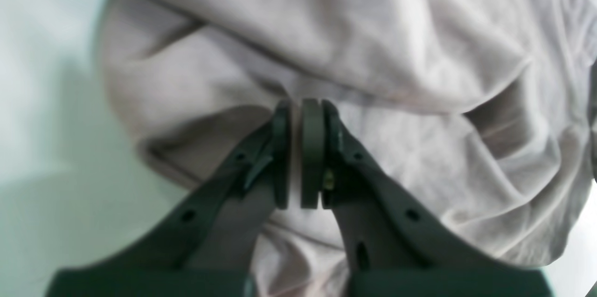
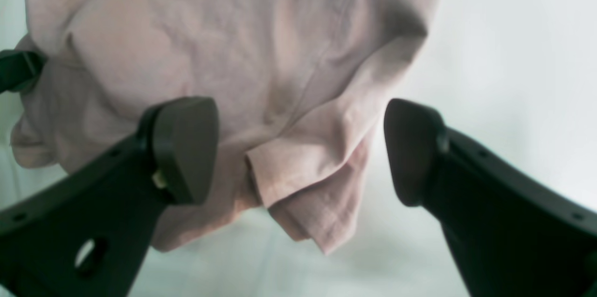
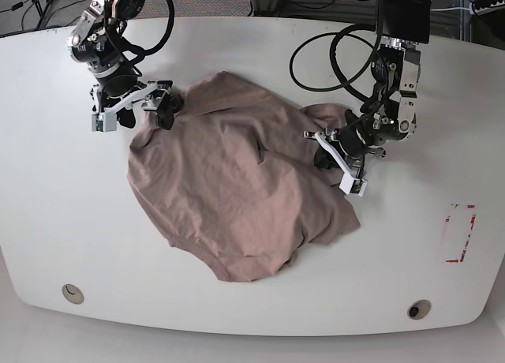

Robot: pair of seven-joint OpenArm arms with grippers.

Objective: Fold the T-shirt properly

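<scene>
Where the left gripper (image 1: 301, 148) meets the cloth, its two dark pads stand almost together, with only a thin sliver of pale fabric showing between them, so it is pinched onto a fold of the T-shirt (image 1: 373, 54). In the left wrist view the cloth fills the frame from 9 o'clock round to 4 o'clock, bunched in soft ridges; the picture is blurred, and which part of the garment is caught cannot be told from it.

The right gripper (image 2: 298, 148) stands wide, one pad at 9 o'clock and the other at 3 o'clock of a hanging, doubled hem corner of the T-shirt (image 2: 308, 185); neither pad touches it. A dark piece at the far left edge of that view is cut off and hard to identify.

From the base view the T-shirt (image 3: 237, 189) lies crumpled near the middle of the white surface (image 3: 79, 237), its long axis running roughly from 11 o'clock to 5 o'clock. The right gripper (image 3: 162, 106) sits at the garment's 10 o'clock edge, the left gripper (image 3: 331, 150) at its 2 o'clock edge, where a rumpled lump of cloth rises. Neckline and sleeves are lost in the folds. A red outlined mark (image 3: 459, 233) lies well apart at 3 o'clock, and black cables (image 3: 331, 55) loop at 1 o'clock.
</scene>
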